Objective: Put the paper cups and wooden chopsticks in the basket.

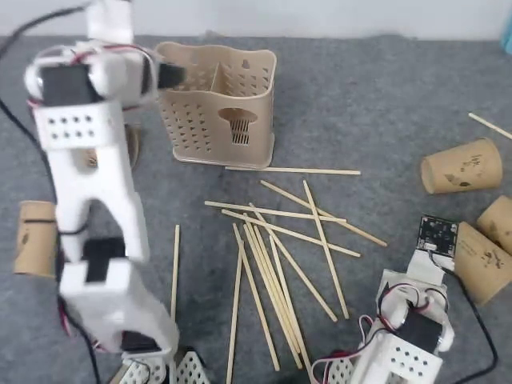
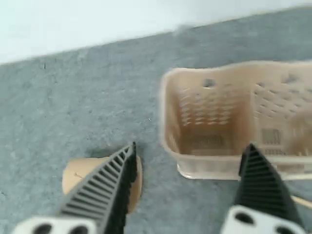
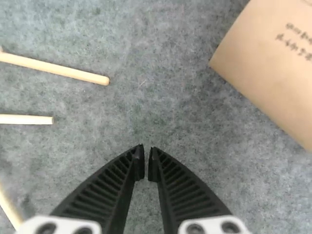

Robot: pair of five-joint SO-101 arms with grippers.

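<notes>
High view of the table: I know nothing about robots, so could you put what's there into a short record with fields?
basket: upright, two compartments, nothing seen inside
wooden chopsticks: scattered on the grey mat, none in the basket
paper cups: three on their sides near the right arm, another beside the left arm
left gripper: open, empty, facing the basket
right gripper: shut, empty, low over the mat

Matt, perforated plastic basket [image 1: 216, 104], smooth bare wooden chopsticks [image 1: 268, 272] and matt brown paper cups [image 1: 462, 166] on rough grey cloth [image 1: 360, 96].
</notes>
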